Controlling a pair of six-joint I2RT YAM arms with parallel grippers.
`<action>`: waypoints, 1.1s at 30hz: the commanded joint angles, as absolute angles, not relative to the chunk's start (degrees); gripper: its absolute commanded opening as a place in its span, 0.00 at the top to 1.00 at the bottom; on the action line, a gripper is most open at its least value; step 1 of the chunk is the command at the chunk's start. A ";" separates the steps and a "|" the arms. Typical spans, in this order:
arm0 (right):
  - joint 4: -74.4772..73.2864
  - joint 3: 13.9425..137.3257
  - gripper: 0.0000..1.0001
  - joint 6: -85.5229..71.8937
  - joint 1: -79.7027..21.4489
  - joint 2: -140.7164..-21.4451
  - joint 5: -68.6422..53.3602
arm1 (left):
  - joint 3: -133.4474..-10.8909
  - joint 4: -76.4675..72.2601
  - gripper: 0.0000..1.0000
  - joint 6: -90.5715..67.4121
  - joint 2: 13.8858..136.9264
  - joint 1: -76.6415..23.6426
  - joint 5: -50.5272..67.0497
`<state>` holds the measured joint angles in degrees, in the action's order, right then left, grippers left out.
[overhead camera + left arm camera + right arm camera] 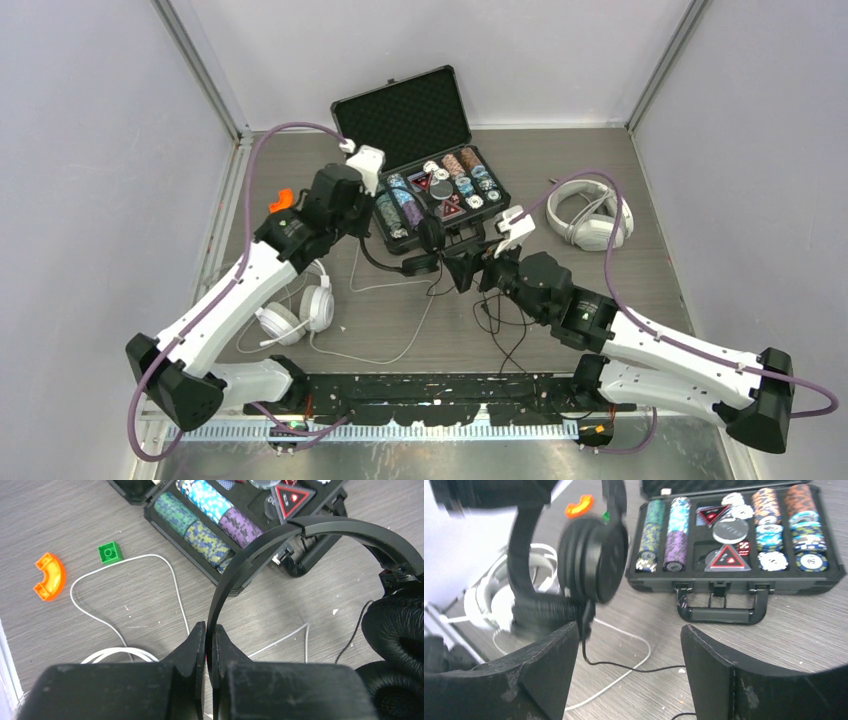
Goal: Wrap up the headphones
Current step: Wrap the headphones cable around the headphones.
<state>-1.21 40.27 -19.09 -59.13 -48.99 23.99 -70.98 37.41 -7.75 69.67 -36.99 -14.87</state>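
Note:
My left gripper [368,228] is shut on the thin headband of the slim black headphones [425,250] and holds them above the table in front of the case. In the left wrist view the band [300,527] arcs out from between my closed fingers [192,647] to the padded cups at the right. My right gripper [626,640] is open and empty just beside the hanging cups [594,560]. The black cord [624,666] lies on the table between its fingers. The white round-cup headset [300,310] lies at the left. The bulky white-grey pair [590,215] lies at the far right.
An open black case [348,110] of poker chips stands at the back middle, its handle [719,614] facing me. An orange curved piece [50,576] and a green brick [109,552] lie left of it. White cord [125,562] and black cord loop over the table's middle.

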 commanded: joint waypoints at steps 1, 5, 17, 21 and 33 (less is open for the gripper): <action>5.77 37.58 0.21 -11.50 -59.14 -48.37 15.93 | -77.30 40.54 1.00 -10.71 65.33 -35.76 -10.76; 8.16 35.74 0.22 -9.41 -59.15 -45.44 9.28 | -80.57 43.95 1.00 -12.79 63.19 -35.61 -7.92; 17.04 28.42 0.22 -0.42 -59.15 -37.26 -5.33 | -81.61 46.04 1.00 -15.93 56.05 -35.61 6.79; 22.25 25.18 0.22 2.96 -59.13 -35.08 -10.95 | -80.62 44.87 1.00 -17.33 54.68 -35.60 12.76; 24.40 26.36 0.23 3.31 -59.12 -38.92 -23.03 | -78.72 42.13 1.00 -18.99 54.58 -35.62 15.59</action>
<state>21.12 24.73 2.94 -59.13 -37.58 -15.79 -78.26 46.59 -17.21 54.81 -35.62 13.52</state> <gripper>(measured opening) 0.780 0.033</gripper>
